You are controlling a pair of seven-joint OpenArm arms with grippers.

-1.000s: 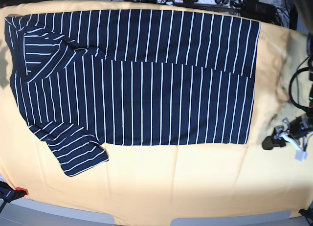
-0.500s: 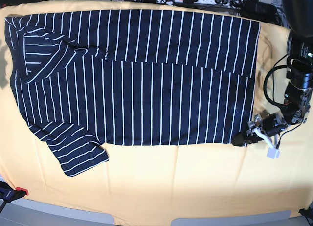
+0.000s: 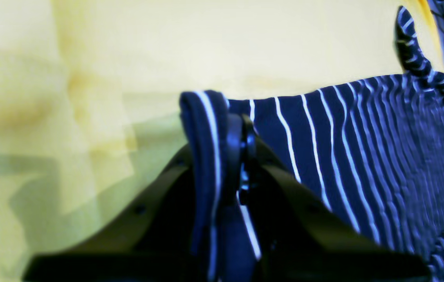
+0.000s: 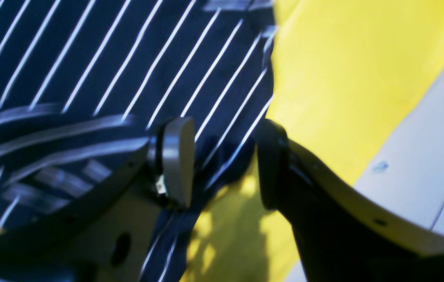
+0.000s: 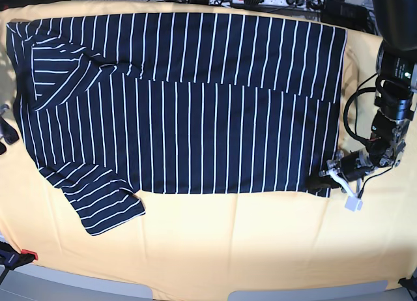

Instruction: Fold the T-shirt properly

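T-shirt (image 5: 182, 105) lies spread flat on the yellow-covered worktop (image 5: 247, 249), filling most of the far half, collar end toward the worktop's left edge as the base view shows it, hem toward the right edge. Top strip looks already folded over, a crease line runs along the far part. One sleeve (image 5: 104, 200) sticks out toward the near-left corner.

Left claw (image 5: 324, 182) is down at the near hem corner, near the worktop's right edge. Left wrist view: jaws pinched tight on a bunched fold of striped cloth (image 3: 210, 156), fabric curled up over the fingertips. So left claw is clamped on the T-shirt hem corner. Reason, as a judgement: corner grip gives control of the hem for carrying it over toward the collar end.

Right claw (image 4: 222, 164) sits at the opposite side, by the worktop's left edge; only a sliver of it in the base view. Right wrist view: jaws apart, moderately wide, straddling the shirt's edge where cloth meets yellow cover, nothing pinched between the pads (image 4: 177, 160). Looks like it is lined up to take a matching grip, not yet closed.

Step judged: grasping corners ahead of the next fold. Risk: a one-sided pull would skew the stripes and drag the cloth.
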